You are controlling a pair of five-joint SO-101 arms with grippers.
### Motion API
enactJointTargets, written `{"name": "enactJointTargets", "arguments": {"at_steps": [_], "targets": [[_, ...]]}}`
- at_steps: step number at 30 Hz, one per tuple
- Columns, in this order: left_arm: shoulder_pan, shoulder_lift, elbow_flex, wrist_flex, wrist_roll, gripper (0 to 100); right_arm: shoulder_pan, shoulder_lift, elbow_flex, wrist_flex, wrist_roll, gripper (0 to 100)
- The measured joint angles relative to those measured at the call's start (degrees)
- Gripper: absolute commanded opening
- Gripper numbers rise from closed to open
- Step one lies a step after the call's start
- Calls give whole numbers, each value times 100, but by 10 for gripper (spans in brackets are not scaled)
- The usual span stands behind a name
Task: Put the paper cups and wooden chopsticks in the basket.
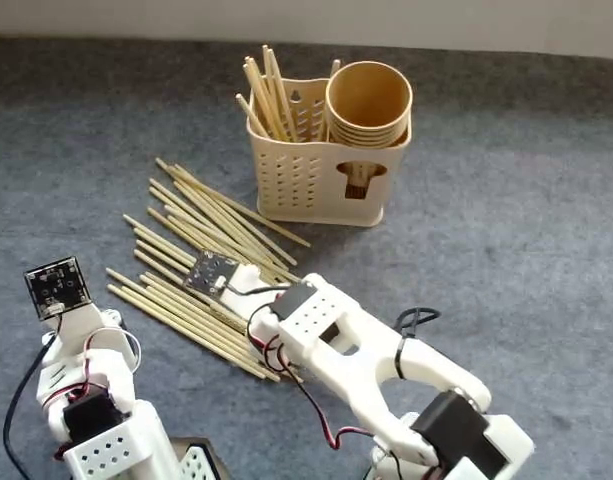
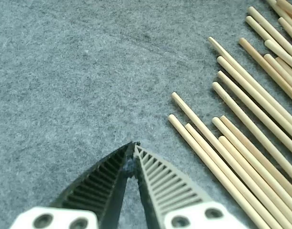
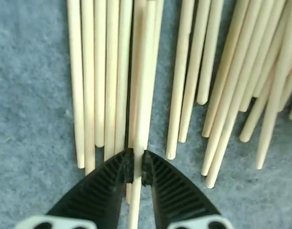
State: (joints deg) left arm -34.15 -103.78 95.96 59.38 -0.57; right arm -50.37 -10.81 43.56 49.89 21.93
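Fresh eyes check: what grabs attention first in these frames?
A fan of loose wooden chopsticks sprawls on the grey mat in front of the basket, which already holds a stack of paper cups and some standing chopsticks. The right gripper is shut on one chopstick in that pile. The left gripper sits shut over bare mat beside the stick ends.

Pale wooden chopsticks (image 1: 201, 225) lie fanned near the cream basket (image 1: 306, 185); more stand inside it beside stacked paper cups (image 1: 369, 95).

Smooth matt wooden chopsticks (image 3: 111, 71) on fuzzy felt cloth (image 2: 65, 71)
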Motion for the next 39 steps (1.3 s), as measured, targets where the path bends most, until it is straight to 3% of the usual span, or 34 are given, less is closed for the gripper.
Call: {"name": "enactJointTargets", "arguments": {"at_steps": [14, 27, 39], "targets": [[0, 0, 0, 0, 0, 11, 598, -1600, 0, 9, -35, 5], [0, 0, 0, 0, 0, 11, 1002, -3578, 0, 9, -1653, 5], [18, 0, 0, 0, 0, 11, 1020, -4738, 0, 18, -1820, 5]]}}
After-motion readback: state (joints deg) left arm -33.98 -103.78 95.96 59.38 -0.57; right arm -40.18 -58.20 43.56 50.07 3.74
